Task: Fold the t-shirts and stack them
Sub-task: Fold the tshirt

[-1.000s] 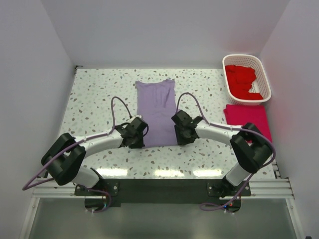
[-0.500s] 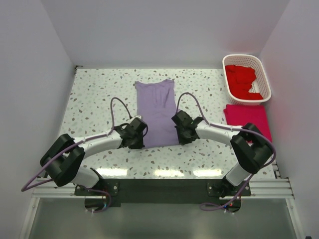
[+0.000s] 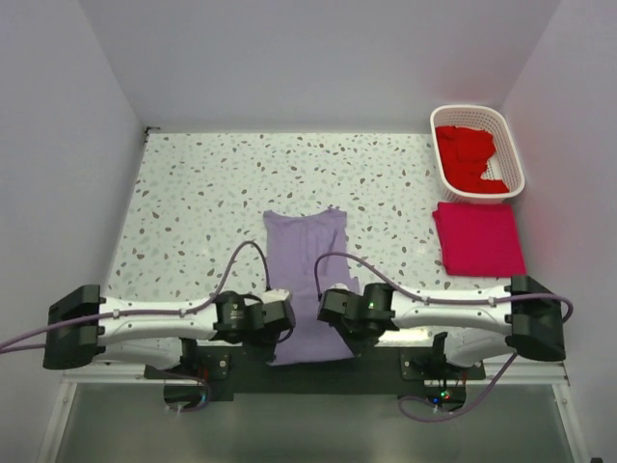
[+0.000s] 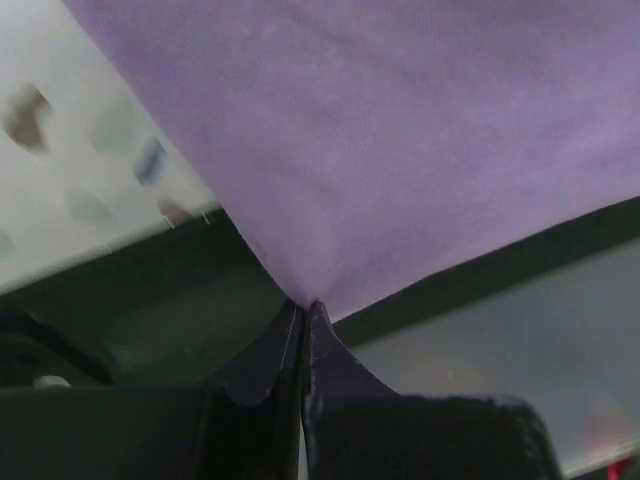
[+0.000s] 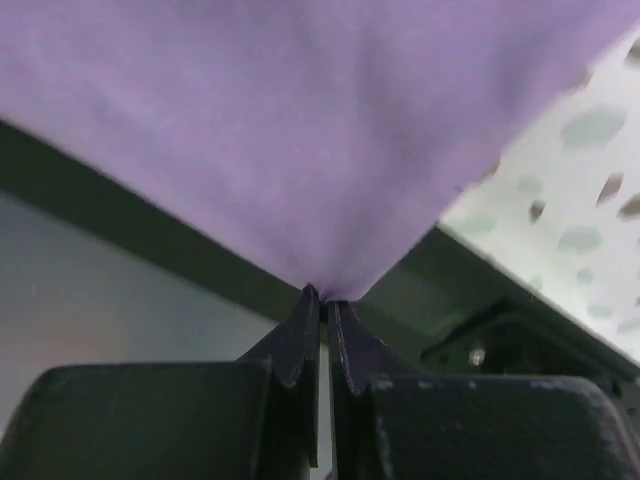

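A pale lavender t-shirt [image 3: 305,260] lies lengthwise in the middle of the table, its near end hanging over the front edge. My left gripper [image 3: 276,330] is shut on the shirt's near left corner; the left wrist view shows the lavender cloth [image 4: 400,150] pinched at the left gripper's [image 4: 305,306] tips. My right gripper [image 3: 334,316] is shut on the near right corner, and the right wrist view shows the fabric [image 5: 300,130] bunched into the right gripper's [image 5: 323,294] tips. A folded crimson-pink t-shirt [image 3: 479,239] lies at the right. Bright red t-shirts [image 3: 467,156] fill the basket.
The white lattice basket [image 3: 512,154] stands at the back right corner. Both arms stretch low along the table's front edge [image 3: 405,336]. White walls close in the speckled table [image 3: 193,193] on three sides.
The right gripper closed on the lavender shirt. Both arms pulled back to the near edge, dragging the shirt toward me until its end hangs over the front.
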`<state>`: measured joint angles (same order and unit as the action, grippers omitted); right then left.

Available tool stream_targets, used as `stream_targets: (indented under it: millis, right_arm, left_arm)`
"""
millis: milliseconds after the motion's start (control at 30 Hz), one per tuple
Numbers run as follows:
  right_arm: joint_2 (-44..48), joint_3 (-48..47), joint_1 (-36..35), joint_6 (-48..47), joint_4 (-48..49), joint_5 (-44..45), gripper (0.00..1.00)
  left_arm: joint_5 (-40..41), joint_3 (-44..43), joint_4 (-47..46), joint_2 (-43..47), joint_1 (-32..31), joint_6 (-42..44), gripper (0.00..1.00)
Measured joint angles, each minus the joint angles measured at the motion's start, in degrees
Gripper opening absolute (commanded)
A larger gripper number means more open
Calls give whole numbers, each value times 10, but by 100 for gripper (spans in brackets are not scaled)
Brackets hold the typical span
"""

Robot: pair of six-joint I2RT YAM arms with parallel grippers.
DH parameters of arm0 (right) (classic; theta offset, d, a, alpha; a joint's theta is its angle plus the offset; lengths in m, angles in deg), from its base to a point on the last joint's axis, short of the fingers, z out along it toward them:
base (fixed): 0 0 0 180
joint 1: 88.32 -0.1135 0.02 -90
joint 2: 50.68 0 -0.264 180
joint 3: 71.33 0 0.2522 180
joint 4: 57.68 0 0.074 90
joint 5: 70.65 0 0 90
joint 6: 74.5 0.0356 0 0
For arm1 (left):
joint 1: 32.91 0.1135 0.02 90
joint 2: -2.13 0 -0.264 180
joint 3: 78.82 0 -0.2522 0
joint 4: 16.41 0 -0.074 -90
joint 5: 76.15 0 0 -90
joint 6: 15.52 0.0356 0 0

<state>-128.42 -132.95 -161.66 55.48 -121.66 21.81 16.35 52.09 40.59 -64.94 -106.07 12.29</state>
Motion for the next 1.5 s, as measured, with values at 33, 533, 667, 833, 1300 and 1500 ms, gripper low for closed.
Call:
stream_targets:
  millis: [33,533,667,833,1300,1500]
  right_arm:
    - [14,-5,-27,14,-23,-9,0]
    - [20,-348,90,-27,-233,131,0]
    - [-12,-387,138,-74,-234,131,0]
    - [-53,-412,199,-128,-212,112,0]
    - [-212,-461,388,-236,-100,5,0]
    - [-319,-461,445,-247,-21,-52,0]
  left_arm:
    - [-8,0,11,12,-30,-22,0]
    - [72,-279,178,28,194,62,0]
    - [92,-320,176,0,252,125,0]
    - [74,-322,150,-26,333,193,0]
    - [3,-389,3,-235,467,289,0]
    - [-11,-413,-68,-367,502,301,1]
